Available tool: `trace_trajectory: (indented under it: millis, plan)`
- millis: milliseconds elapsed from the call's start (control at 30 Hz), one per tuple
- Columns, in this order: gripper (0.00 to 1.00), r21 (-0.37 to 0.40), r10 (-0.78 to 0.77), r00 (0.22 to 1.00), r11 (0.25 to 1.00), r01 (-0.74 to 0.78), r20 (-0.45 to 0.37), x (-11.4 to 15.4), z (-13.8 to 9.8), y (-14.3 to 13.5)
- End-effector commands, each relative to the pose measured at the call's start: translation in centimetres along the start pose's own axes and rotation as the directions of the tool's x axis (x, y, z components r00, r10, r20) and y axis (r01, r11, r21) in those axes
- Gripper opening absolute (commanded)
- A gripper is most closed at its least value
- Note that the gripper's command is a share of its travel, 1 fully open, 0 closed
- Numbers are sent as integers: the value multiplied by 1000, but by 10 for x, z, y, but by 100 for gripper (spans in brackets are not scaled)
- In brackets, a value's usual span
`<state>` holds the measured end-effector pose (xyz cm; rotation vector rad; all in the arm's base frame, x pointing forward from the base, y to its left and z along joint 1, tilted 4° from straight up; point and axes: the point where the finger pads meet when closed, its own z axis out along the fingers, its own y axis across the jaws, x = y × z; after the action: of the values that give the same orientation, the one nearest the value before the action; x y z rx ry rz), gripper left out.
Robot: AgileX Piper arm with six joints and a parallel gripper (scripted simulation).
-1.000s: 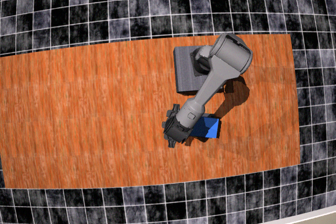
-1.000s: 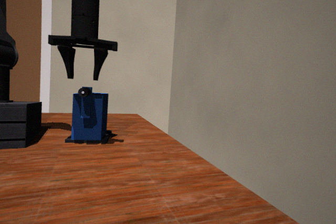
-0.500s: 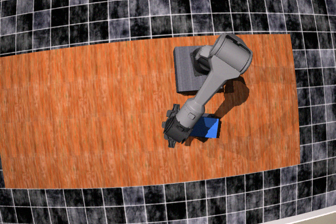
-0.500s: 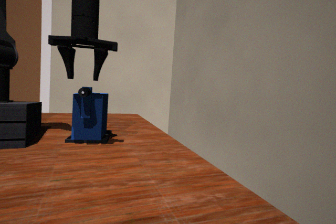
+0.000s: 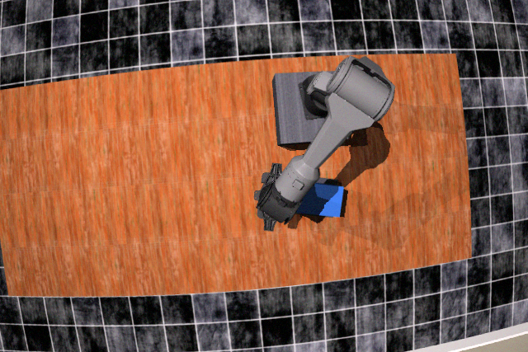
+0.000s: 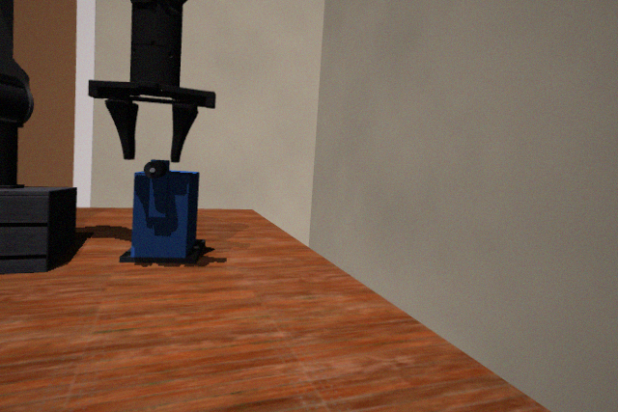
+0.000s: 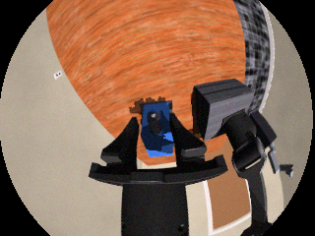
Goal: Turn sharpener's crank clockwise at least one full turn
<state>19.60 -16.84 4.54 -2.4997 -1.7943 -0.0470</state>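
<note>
Gripper hangs open just above sharpener's crank knob.

smooth grey arm (black tapered fingers) on a boxy base.

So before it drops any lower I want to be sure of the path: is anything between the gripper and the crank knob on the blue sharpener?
Nothing visible. The open gripper hangs just above the dark round crank knob at the top of the blue box-shaped sharpener, with only air between.
</note>
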Motion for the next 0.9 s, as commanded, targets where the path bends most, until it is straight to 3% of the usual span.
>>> trace_trajectory:
  millis: [0,433,867]
  plan:
    - [69,2,-1,1000,1000,1,-2,0,3,0]
    - [69,2,-1,1000,1000,1,-2,0,18,0]
    - [69,-2,-1,1000,1000,1,0,0,17,1]
